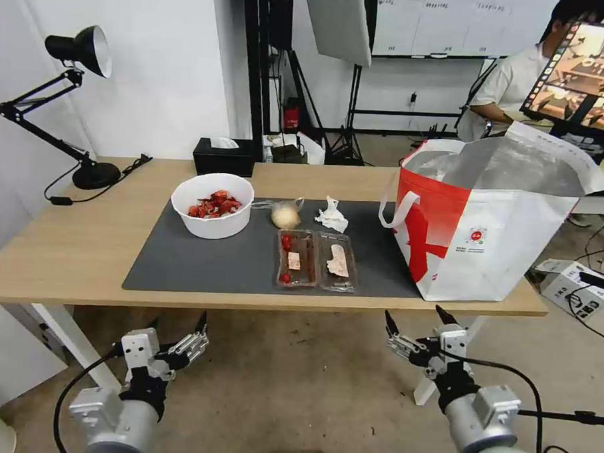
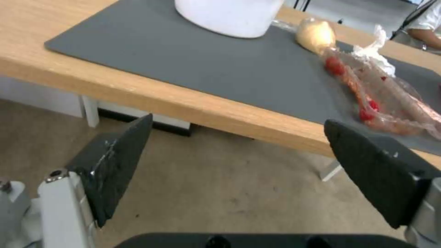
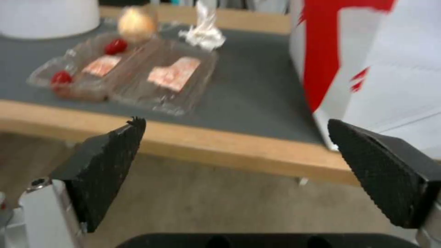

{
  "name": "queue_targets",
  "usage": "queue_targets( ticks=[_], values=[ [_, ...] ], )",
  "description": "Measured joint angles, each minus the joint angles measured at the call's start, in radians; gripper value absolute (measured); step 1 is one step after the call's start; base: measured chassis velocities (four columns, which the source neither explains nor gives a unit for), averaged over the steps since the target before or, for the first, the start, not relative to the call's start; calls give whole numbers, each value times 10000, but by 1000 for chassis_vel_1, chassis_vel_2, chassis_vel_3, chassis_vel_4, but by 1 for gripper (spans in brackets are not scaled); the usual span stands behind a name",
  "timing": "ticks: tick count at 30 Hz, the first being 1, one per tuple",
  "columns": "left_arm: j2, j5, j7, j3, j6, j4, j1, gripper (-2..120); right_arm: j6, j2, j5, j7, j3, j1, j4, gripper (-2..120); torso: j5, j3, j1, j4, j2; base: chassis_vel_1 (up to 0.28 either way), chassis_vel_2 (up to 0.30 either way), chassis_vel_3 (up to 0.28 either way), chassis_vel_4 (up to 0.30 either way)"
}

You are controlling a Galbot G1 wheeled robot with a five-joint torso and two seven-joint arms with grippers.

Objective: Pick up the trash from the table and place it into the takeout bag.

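- The left end effector [image 1: 177,326] and the right end effector [image 1: 415,319] hang below the counter [image 1: 74,243] edge, fingers spread apart, holding nothing.
- Ahead of the right end effector: the clamshell tray [image 1: 316,259], tissue [image 1: 332,215] and bagged lump [image 1: 285,216].
- The white bowl [image 1: 212,204] lies beyond the left end effector.
- The takeout bag [image 1: 489,221] stands open, past the right end effector.

Trash on our table [image 1: 74,243], takeout bag [image 1: 489,228] upright at right.
On the grey mat we see white bowl [image 1: 212,206], bagged yellowish lump [image 1: 285,216], crumpled tissue [image 1: 332,216], open clamshell tray [image 1: 316,259].
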Motion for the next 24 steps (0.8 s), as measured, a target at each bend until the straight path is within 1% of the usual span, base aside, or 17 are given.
queue_targets(
  ticks=[1, 4, 7, 24],
  values=[
    [0, 0, 0, 0, 0, 0, 0, 100, 0, 0, 0, 0, 0, 0, 0, 100, 0, 0, 0, 0, 0, 0, 0, 0, 0],
    [-2, 3, 16, -6, -2, 3, -4, 100, -992, -455, 521, -147, 50, 279, 120, 100, -1, 0, 0, 2, -1, 0, 0, 0, 0],
    [0, 15, 19, -19, -20, 3, 0, 100, -1131, -480, 615, -170, 26, 314, 126, 100, -1, 0, 0, 0, -1, 0, 0, 0, 0],
    [7, 73, 110, -36, -212, -39, 55, 100, -690, -464, 611, -226, -61, 364, 23, 100, -1, 0, 0, 0, 0, 0, 0, 0, 0]
  ],
)
